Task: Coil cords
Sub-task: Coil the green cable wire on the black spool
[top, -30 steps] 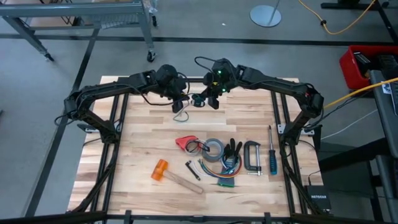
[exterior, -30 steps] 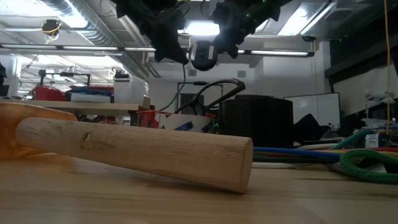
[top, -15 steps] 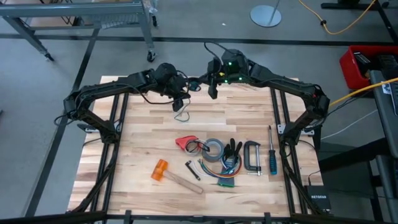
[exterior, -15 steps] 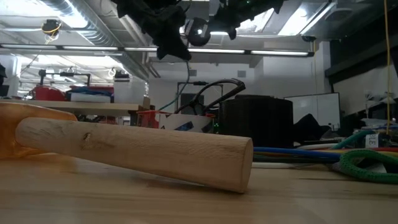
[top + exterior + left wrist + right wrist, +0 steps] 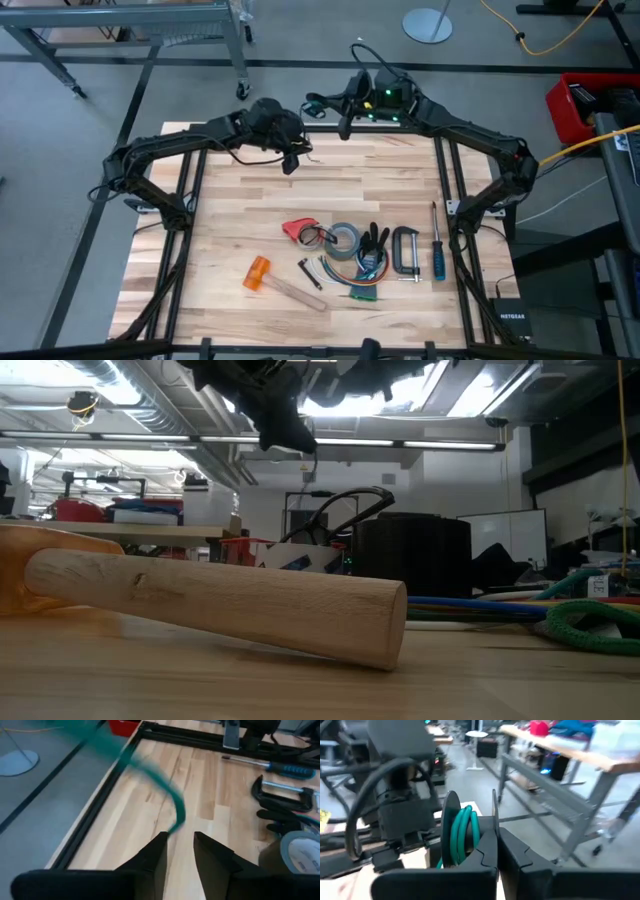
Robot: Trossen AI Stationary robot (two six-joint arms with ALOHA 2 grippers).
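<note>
The cord is thin and teal-green. Part of it is wound between two dark discs as a small reel, which my right gripper is shut on, high above the table's far edge. The free length runs through the air to my left gripper, which hovers above the far middle of the table. The left fingertips stand a little apart, and the cord's end comes down between them. In the low view only my left gripper shows plainly, at the top. My left gripper's fingers stand narrowly apart, pointing slantwise down at the table. The cord's lower end meets the tip of one finger; whether it is pinched or only rests there, I cannot tell. My right gripper holds the reel of wound cord between its two fingers, lifted clear of the table. The wound turns stand upright just past the fingertips.
On the near half of the table lie a hammer, a red tool, a roll of grey tape, pliers, a C-clamp, a screwdriver and a bundle of coloured wires. Bare wood lies under my left gripper.
My right gripper has gone up and toward the table's far edge with the reel, turning as it went. The slack loop of cord that hung below my left gripper has been drawn up and no longer hangs there. My left gripper has stayed nearly in place.
</note>
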